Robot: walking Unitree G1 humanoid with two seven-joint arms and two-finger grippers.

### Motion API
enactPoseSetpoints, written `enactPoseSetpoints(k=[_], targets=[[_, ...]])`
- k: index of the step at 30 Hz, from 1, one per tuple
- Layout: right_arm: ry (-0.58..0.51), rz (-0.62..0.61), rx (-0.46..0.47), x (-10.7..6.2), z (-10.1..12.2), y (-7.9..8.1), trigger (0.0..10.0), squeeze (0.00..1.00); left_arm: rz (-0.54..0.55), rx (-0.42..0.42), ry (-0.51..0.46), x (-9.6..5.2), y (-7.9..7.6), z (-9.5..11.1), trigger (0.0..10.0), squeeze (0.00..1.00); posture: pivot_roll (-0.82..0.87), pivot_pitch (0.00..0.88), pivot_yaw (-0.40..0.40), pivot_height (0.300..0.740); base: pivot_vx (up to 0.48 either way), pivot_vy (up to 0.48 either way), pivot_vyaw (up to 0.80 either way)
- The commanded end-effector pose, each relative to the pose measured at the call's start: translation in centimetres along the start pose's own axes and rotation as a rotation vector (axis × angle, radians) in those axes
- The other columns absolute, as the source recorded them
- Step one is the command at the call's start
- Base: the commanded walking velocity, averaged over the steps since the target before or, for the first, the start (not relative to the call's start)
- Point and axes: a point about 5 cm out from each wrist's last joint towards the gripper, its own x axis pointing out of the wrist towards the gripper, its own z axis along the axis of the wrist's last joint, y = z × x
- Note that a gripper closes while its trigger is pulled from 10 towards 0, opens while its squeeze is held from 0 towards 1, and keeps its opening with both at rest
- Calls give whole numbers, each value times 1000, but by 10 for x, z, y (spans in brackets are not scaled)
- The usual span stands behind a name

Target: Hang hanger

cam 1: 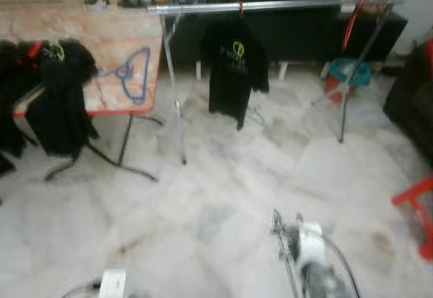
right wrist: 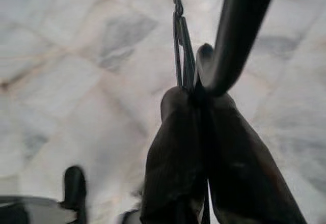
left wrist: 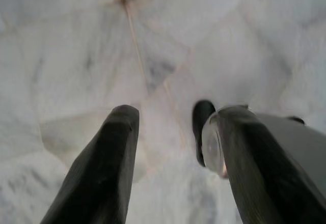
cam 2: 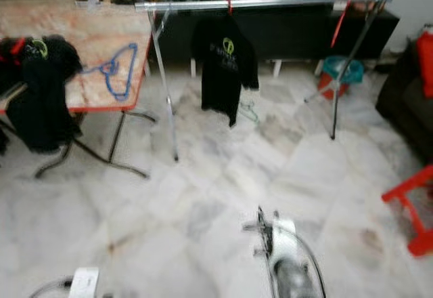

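Right now my right gripper (right wrist: 196, 94) is clenched on a dark hanger (right wrist: 239, 25): both black fingers press together around its curved bar, and a thin metal part of it sticks out just beyond my fingertips. I hold it low, over the white marble floor (cam 1: 223, 196), well apart from the clothes rack. From my head, the right arm shows at the lower edge with that thin dark piece rising beside it; the picture is blurred there, so I can make out no more of the hanger's shape.

My left gripper (left wrist: 173, 119) is released, its two fingers (left wrist: 117, 152) spread with nothing between them but floor tiles below.

Ahead of me stands the rack, its silver rail (cam 1: 291, 4) running across the top of the view on crossed legs. One black T-shirt (cam 1: 233, 74) with a yellow-green print hangs from the rail on a red hanger hook (cam 1: 240, 8), nearer the rail's left end. To the left sits a folding table (cam 1: 101, 40) with a marbled top and red edge. A blue hanger (cam 1: 132, 74) lies flat on it, and a heap of black clothes (cam 1: 57, 95) drapes over its near left corner. Behind the rack is a low dark cabinet (cam 1: 298, 34); a teal bucket (cam 1: 348, 74) stands near the rack's right legs, and a red stool (cam 1: 419, 210) is at the far right.
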Motion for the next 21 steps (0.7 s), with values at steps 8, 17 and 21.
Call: enactPoseSetpoints(k=[8, 17, 21], targets=[[6, -24, -8, -1, 0, -10, 10000, 0, -14, -8, 1, 0, -5, 0, 10000, 0, 24, 76, -37, 740, 0, 0, 0], [2, -25, -4, -1, 1, -9, 10000, 0, -30, -7, 6, 1, -9, 1, 10000, 0, 20, 79, -33, 740, 56, 0, 0], [3, -24, -7, -1, 1, -9, 10000, 0, -32, -3, 7, 1, -9, 1, 10000, 0, 23, 79, -34, 740, 289, 0, 0]])
